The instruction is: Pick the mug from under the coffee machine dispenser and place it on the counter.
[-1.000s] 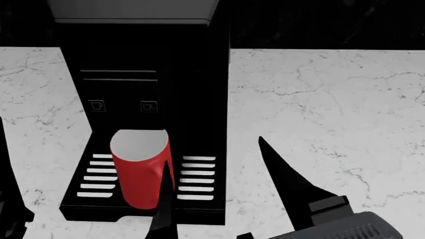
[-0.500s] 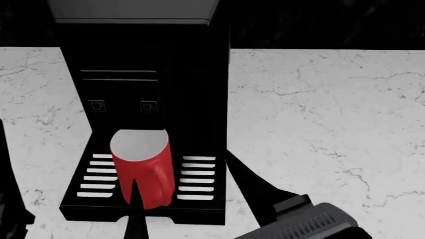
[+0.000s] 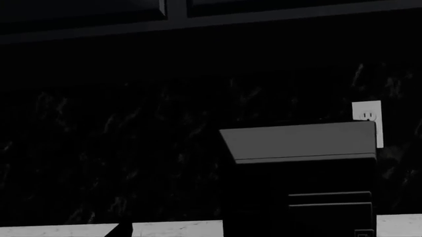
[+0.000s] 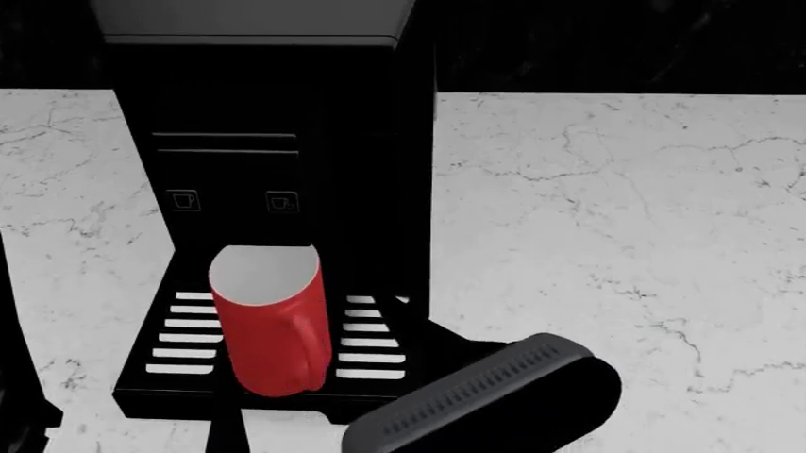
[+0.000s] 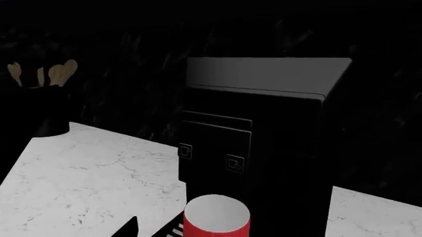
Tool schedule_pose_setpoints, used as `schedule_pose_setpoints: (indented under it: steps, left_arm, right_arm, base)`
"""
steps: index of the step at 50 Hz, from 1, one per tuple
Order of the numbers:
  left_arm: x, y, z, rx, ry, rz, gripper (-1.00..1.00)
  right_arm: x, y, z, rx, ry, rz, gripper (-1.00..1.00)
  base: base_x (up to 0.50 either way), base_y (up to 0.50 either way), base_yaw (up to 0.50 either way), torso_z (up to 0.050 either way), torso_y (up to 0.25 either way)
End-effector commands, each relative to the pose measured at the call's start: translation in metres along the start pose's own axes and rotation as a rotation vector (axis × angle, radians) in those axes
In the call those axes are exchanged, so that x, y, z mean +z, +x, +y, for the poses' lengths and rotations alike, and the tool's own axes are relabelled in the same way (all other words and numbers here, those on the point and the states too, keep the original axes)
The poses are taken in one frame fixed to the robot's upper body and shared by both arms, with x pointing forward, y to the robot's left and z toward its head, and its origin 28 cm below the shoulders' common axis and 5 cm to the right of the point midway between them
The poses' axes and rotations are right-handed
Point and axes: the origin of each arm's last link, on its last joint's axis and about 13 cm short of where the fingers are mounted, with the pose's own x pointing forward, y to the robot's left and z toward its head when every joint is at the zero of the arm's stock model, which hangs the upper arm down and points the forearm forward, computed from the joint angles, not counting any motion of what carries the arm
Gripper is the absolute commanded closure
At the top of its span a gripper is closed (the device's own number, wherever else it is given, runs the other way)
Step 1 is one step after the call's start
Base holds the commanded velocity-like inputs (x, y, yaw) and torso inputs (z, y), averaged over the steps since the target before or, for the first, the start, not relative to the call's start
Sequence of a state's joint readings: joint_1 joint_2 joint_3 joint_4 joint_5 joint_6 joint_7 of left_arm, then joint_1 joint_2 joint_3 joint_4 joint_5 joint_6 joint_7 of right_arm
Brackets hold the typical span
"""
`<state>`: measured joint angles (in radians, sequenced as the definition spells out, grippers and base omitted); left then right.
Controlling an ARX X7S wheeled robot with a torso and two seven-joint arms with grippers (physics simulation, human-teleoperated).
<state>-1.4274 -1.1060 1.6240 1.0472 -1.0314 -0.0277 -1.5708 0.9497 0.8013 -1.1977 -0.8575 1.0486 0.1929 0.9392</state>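
The red mug [image 4: 268, 330] stands upright on the slotted drip tray [image 4: 373, 342] of the black coffee machine dispenser [image 4: 271, 142], its handle turned toward me. My right gripper [image 4: 315, 363] is open, low at the tray's front, with one finger right of the mug and the other at its front left. It does not touch the mug. In the right wrist view the mug [image 5: 216, 220] is just ahead, with one fingertip [image 5: 128, 229] showing beside it. My left gripper [image 4: 19, 387] is a dark shape at the left edge over the counter [image 4: 605, 208].
A dark holder [image 5: 41, 111] with wooden spoons stands at the back of the counter, left of the machine [image 5: 264, 123]. A white wall outlet [image 3: 366, 114] sits behind the machine [image 3: 303, 173]. The black backsplash runs along the back.
My right gripper has swung left and in toward the drip tray, from the bare counter to either side of the mug. The mug and my left arm have stayed put.
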Motion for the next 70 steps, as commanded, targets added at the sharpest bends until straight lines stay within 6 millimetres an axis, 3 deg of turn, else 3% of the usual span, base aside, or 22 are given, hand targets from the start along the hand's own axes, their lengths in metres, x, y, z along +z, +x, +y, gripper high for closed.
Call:
schedule_pose_setpoints:
  steps: [1, 46, 70]
  left_arm:
    - [0.002, 0.001, -0.002, -0.007, -0.023, 0.002, -1.0]
    - [0.0, -0.001, -0.002, -0.006, -0.025, 0.011, -1.0]
    - [-0.002, -0.002, -0.002, -0.005, -0.025, 0.016, -1.0]
  right_arm:
    - [-0.005, 0.012, -0.006, 0.032, 0.029, 0.017, -1.0]
    - [-0.046, 0.023, -0.014, -0.008, -0.04, 0.153, -1.0]
    - [-0.05, 0.031, -0.016, -0.012, -0.038, 0.161, -1.0]
  base:
    - [0.0, 0.0, 0.0, 0.0, 0.0]
    - [0.0, 0.0, 0.0, 0.0, 0.0]
    - [0.0, 0.0, 0.0, 0.0, 0.0]
